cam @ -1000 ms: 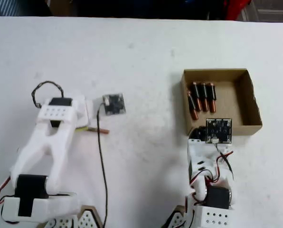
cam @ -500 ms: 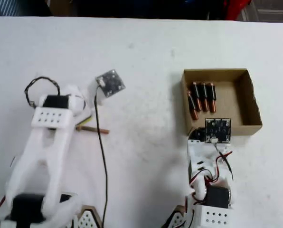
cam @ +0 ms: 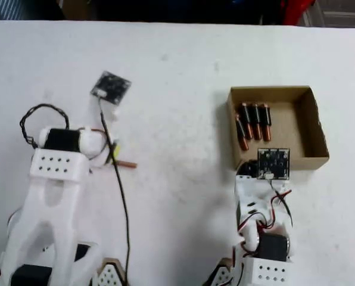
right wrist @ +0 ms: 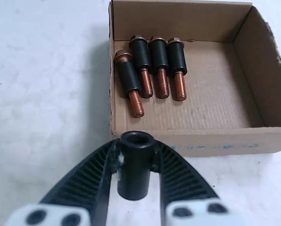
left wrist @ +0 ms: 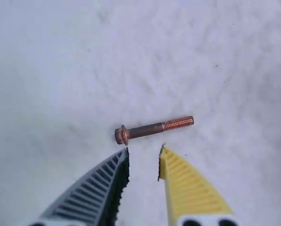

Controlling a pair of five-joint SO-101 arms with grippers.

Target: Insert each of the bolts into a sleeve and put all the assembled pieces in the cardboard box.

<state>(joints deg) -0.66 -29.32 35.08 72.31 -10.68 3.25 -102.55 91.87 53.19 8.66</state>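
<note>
Hovering narrowly open just beside the bolt on the table, our left gripper should pinch its stiff, light, probably slippery shank mid-length. Our right gripper clamps a sleeve just outside the box.

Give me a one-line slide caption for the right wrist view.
Right gripper shut on a black sleeve just outside the cardboard box, where four assembled pieces lie side by side.

Assembled pieces in cardboard box at right, bolt on table, left
</note>
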